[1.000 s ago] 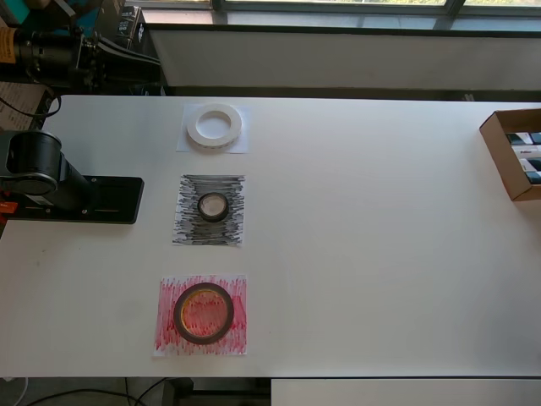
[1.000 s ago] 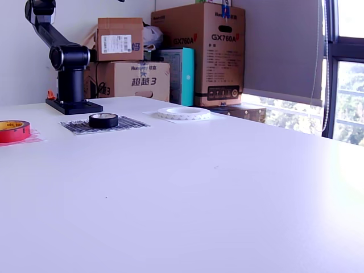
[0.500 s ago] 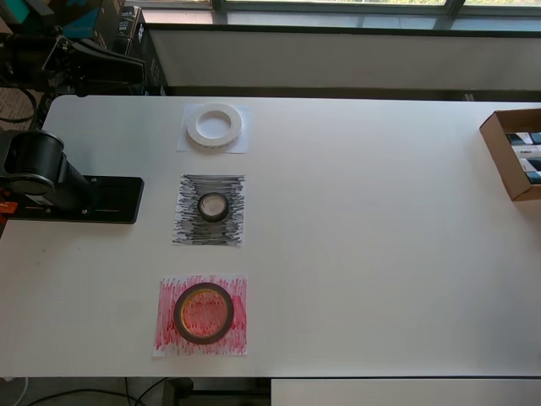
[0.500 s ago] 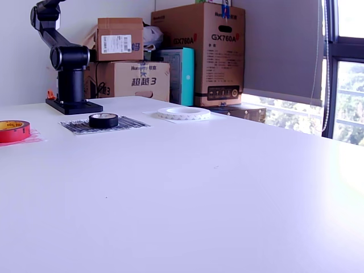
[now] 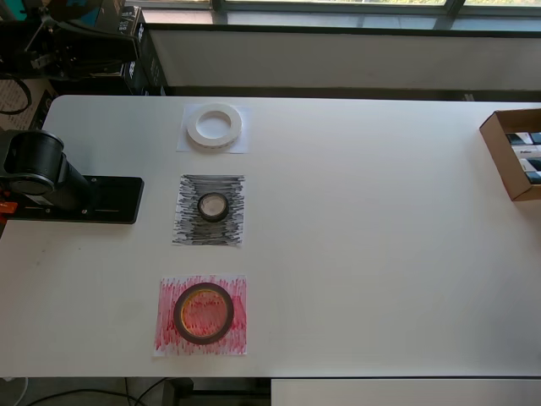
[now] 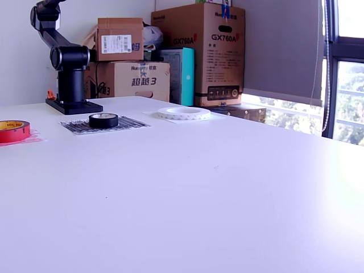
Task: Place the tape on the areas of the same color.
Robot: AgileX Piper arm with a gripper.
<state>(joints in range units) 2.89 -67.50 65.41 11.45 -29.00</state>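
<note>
The white tape ring (image 5: pixel 215 126) lies on the plain white paper (image 5: pixel 241 145); it also shows in the exterior view (image 6: pixel 183 113). The small black roll (image 5: pixel 213 206) sits on the black-streaked paper (image 5: pixel 190 228), seen in the exterior view too (image 6: pixel 103 120). The dark-red ring with a yellowish core (image 5: pixel 204 313) lies on the red-streaked paper (image 5: pixel 238 334), at the exterior view's left edge (image 6: pixel 13 130). The arm is folded back above its base (image 5: pixel 72 199). Its dark end (image 5: pixel 89 46) sits off the table at the overhead view's top left, far from all tapes. I cannot make out its fingers.
An open cardboard box (image 5: pixel 513 152) with small packs stands at the table's right edge in the overhead view. Stacked cardboard boxes (image 6: pixel 196 54) stand behind the table in the exterior view. A window runs along the table's far side.
The arm's upper part has drawn back toward the overhead view's top left. The three tape rolls and papers have not moved.
</note>
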